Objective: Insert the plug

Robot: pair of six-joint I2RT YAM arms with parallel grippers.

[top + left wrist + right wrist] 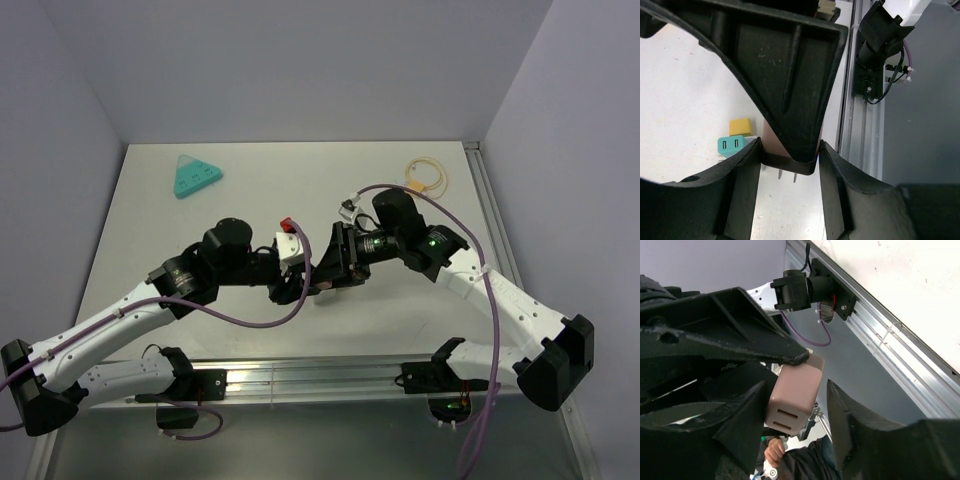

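The plug [792, 397] is a dusty-pink block with two slots on one end face. Its two metal prongs [780, 174] stick out of the other end, above the table. My left gripper [790, 165] is shut on the plug, one finger on each side. My right gripper [796, 390] surrounds the same block from the other end. Its jaws stand open: one finger lies against the plug and the other is a clear gap away. In the top view both grippers, left [298, 283] and right [322, 268], meet at mid-table and hide the plug.
A teal triangular power strip [197, 177] lies at the far left and a coiled cable [428, 174] at the far right. A teal two-slot adapter [731, 145] and a yellow piece [742, 126] lie on the table away from the plug. The metal rail [320, 375] runs along the near edge.
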